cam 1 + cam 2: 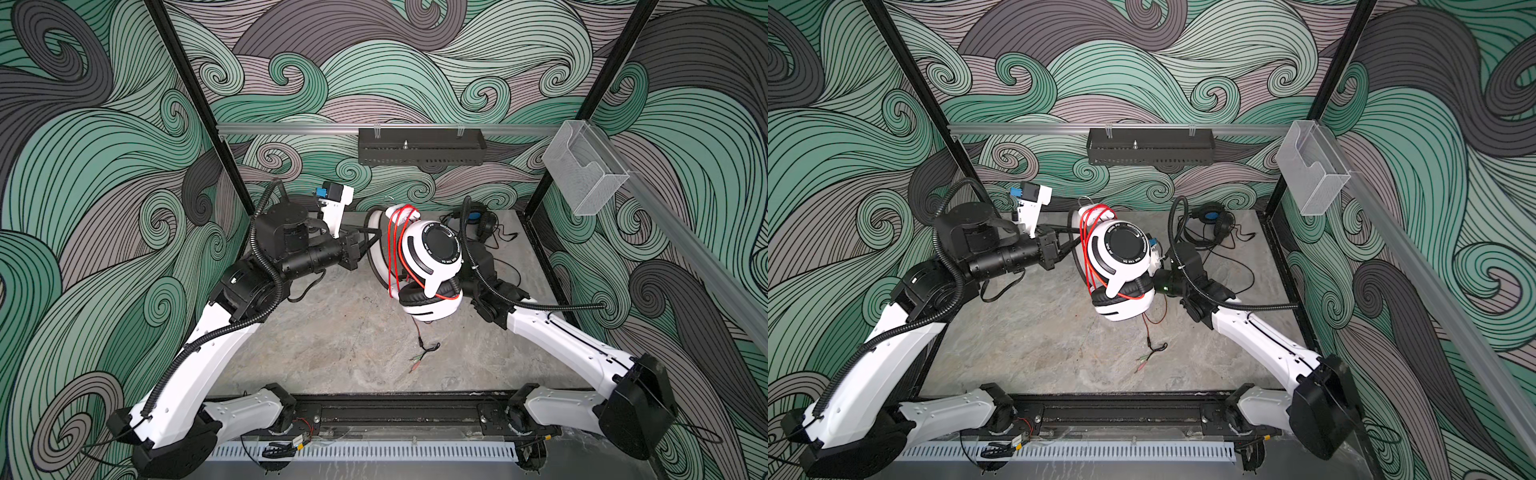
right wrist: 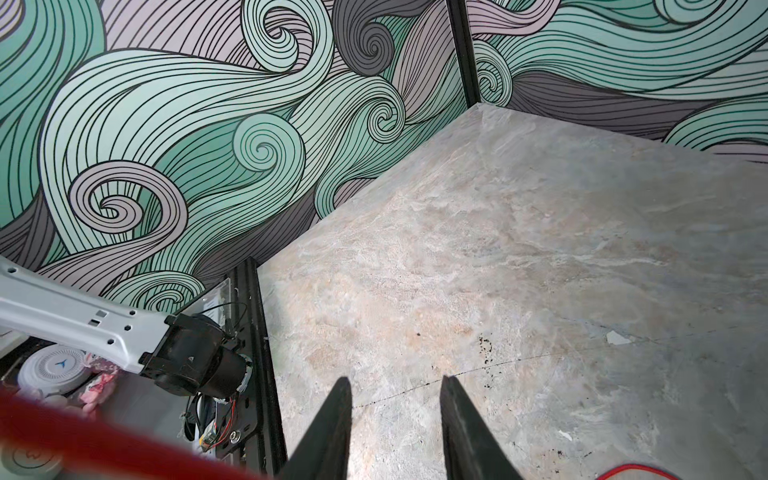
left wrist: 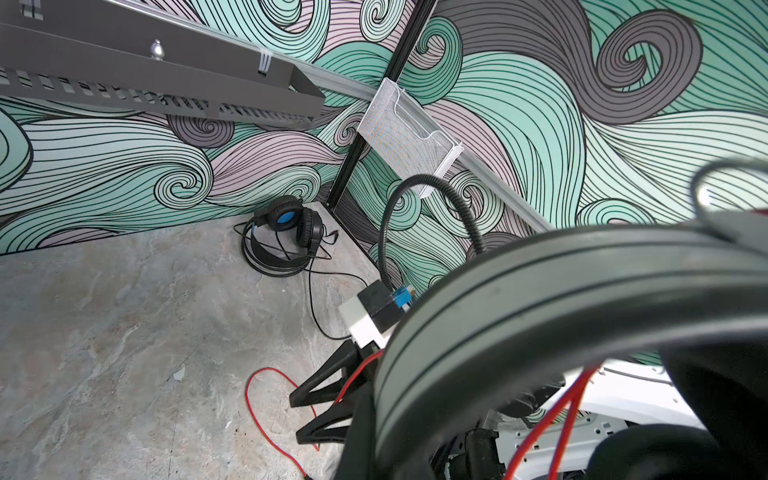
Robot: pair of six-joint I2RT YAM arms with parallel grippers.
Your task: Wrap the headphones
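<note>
Circling the white headphones (image 1: 1121, 249) earcup, tiny lettering (image 1: 1137, 237) partly reads "EDUCATIONAL".

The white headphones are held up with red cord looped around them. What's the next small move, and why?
Probably close the right gripper where it is, high over the table, on the loose red cord tail hanging from the headphones. The left gripper holds the white headphones off the table with several loops on them, and that tail is not yet wrapped.

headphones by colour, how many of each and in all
white headphones: 1
black headphones: 1
total: 2
</note>
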